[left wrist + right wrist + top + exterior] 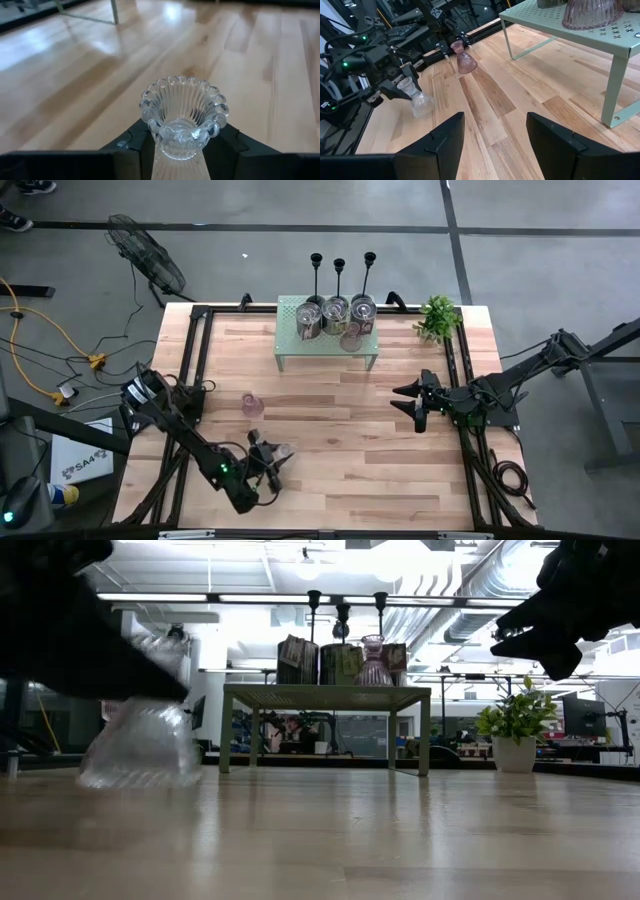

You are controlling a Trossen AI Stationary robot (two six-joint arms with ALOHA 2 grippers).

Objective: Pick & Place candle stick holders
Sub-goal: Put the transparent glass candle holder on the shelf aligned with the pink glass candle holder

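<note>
A clear ribbed glass candle holder (181, 112) with a beaded rim is held just above the wood table near its front left, my left gripper (272, 456) shut on it. A pink glass holder (251, 405) stands on its base farther back on the table. Three black candlesticks (340, 275), silvery jars (336, 312) and another pink glass (350, 340) are at the pale green shelf (290, 352) at the far middle. My right gripper (415, 408) hangs open above the table's right side, nothing between its fingers. My left gripper pinches the clear holder's narrow neck (177, 152), just below the beaded cup, between its two fingers (137, 142). The fingers come nearly level from the table's near left. The holder is roughly upright with its wide base (140, 772) off the table.
A small green plant (437, 317) in a white pot stands at the far right corner. Black frame rails (190, 370) run along the table's left and right edges. Bare wood lies between the shelf and the near edge.
</note>
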